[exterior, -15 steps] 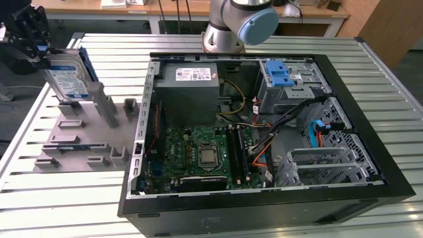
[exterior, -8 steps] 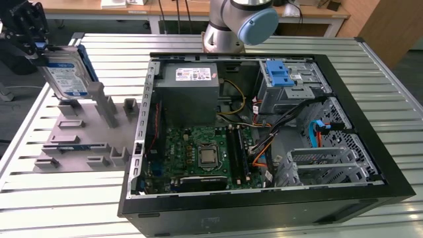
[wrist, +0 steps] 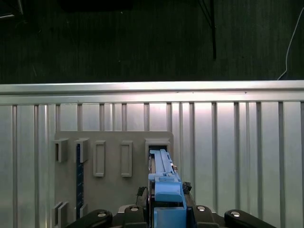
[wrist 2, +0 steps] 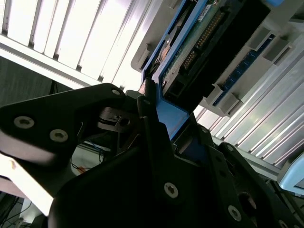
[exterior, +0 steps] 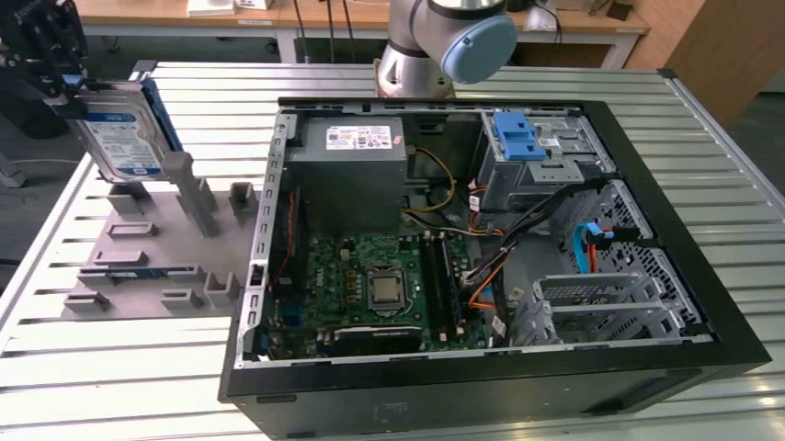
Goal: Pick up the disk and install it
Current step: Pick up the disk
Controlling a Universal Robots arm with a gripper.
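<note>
The disk is a silver hard drive with a white-and-blue label and a blue carrier frame. In the exterior view it stands on edge, slightly tilted, at the far left, just over the upright slots of a grey holder plate. My gripper is shut on its upper edge. In the first wrist view the blue frame runs between my black fingers, with the holder plate below it. The second wrist view shows the drive's circuit-board side clamped close to the camera.
An open black computer case lies on the slatted metal table, to the exterior view's right of the holder. Inside are a grey power-supply box, a motherboard, a light-blue latch piece and a metal drive cage. The arm's base stands behind the case.
</note>
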